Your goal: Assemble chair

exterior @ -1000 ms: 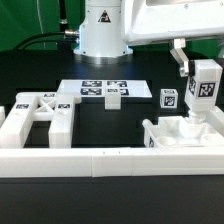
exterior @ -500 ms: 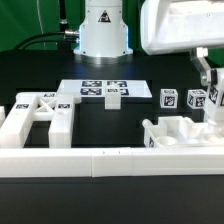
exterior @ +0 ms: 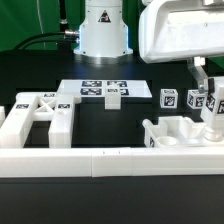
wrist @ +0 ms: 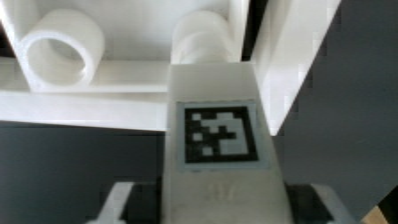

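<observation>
White bar (wrist: 217, 125), one, in end effector (wrist: 214, 200); two tagged blocks (exterior: 168, 98) (exterior: 196, 99) nearby

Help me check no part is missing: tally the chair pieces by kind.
Large chair pieces: 2
Small loose tagged blocks: 3
Tagged bar in the gripper: 1
Total: 6
</observation>
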Controlling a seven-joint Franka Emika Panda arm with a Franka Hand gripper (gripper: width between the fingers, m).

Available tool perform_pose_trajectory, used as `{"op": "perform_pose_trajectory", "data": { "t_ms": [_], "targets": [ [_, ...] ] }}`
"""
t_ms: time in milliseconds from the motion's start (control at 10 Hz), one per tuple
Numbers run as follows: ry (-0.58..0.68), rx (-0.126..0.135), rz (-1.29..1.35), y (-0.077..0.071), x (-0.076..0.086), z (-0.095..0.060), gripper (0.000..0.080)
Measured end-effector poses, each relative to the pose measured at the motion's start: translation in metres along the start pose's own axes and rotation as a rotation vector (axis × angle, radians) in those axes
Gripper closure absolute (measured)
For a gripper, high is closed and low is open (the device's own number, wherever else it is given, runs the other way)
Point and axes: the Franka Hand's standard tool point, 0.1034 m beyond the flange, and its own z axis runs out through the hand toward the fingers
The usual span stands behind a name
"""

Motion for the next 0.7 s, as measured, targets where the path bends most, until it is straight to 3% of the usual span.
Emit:
{"op": "perform_pose_trajectory", "data": {
  "t_ms": [700],
  "targets": [
    [0.084, -0.011, -0.004, 0.0017, -0.0093, 0.0076, 0.0512]
  ]
}}
